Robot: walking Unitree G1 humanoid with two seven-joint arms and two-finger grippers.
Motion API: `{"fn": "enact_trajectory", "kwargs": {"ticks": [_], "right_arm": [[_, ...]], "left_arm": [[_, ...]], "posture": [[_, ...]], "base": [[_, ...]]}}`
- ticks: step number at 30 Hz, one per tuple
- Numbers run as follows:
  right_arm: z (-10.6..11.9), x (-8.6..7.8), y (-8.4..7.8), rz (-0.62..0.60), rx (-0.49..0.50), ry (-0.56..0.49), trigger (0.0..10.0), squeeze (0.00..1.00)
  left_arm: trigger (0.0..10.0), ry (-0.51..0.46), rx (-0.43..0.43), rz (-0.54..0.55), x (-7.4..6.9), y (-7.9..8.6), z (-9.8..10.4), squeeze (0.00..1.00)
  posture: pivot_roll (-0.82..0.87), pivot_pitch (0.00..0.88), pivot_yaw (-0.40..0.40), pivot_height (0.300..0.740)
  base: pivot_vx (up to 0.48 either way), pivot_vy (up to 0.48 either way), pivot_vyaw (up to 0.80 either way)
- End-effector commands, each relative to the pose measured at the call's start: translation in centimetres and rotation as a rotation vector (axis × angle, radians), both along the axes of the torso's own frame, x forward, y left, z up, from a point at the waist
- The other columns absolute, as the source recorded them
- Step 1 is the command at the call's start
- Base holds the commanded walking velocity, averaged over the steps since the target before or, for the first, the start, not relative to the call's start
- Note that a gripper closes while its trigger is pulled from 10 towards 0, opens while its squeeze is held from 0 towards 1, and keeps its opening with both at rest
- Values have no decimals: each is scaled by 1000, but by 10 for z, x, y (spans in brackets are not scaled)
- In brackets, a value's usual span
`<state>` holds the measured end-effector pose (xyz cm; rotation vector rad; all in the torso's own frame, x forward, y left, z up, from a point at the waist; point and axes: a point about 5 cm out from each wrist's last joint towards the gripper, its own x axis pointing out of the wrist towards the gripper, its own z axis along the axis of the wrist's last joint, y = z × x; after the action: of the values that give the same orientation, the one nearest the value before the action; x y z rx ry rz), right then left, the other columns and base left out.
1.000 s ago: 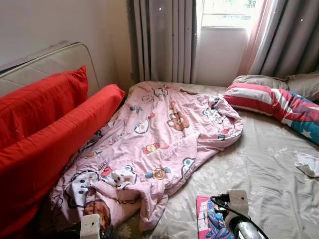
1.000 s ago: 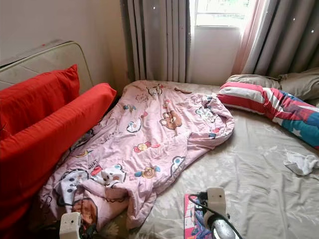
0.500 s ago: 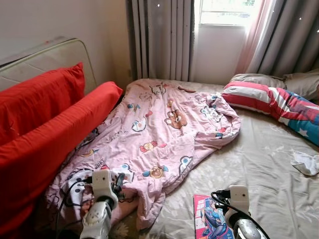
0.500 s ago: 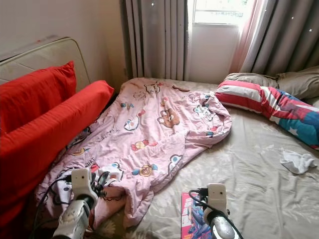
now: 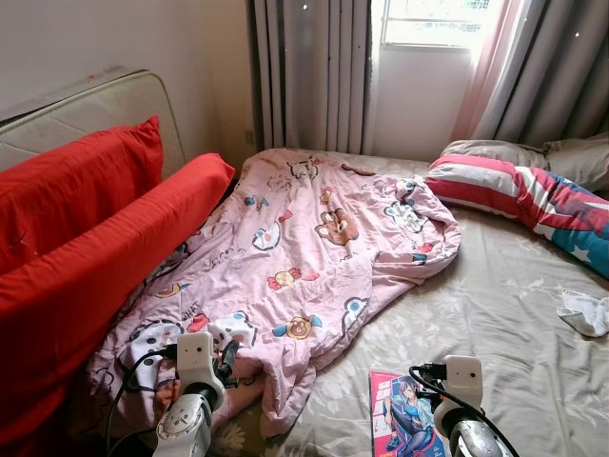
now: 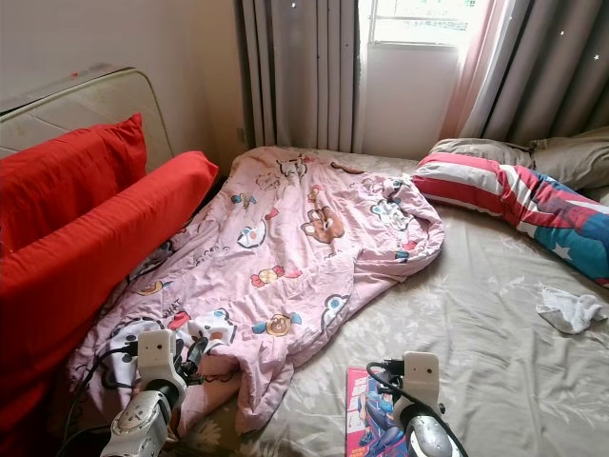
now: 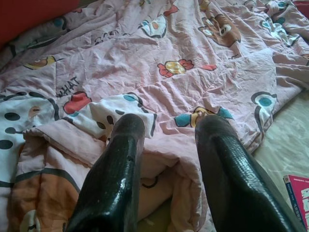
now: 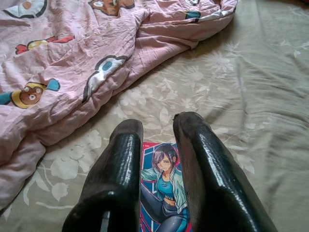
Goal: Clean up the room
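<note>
A crumpled pink cartoon-print blanket (image 5: 304, 257) sprawls across the bed (image 5: 495, 314), its folded near edge just under the left pincer (image 7: 169, 128), whose fingers are spread apart. The right pincer (image 8: 158, 123), fingers a little apart and empty, hovers over a comic book (image 8: 161, 188) lying flat; its lower part is cut off. Ahead of it and farther right lies a small white cloth (image 5: 585, 312).
</note>
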<state>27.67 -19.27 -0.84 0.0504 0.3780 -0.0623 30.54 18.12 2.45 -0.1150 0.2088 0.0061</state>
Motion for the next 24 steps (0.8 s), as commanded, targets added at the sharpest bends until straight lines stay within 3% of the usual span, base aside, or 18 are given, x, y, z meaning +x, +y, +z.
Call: {"fn": "enact_trajectory", "kwargs": {"ticks": [1, 24], "right_arm": [[-1, -2, 2, -13, 9, -6, 10000, 0], [9, 8, 10, 11, -1, -75, 10000, 0]], "left_arm": [[10000, 6, 17, -10, -3, 3, -2, 0], [10000, 4, 21, -28, -3, 0, -2, 0]], "posture": [[-84, 26, 10, 740], [-80, 0, 11, 740]], "base": [[0, 0, 0], [0, 0, 0]]}}
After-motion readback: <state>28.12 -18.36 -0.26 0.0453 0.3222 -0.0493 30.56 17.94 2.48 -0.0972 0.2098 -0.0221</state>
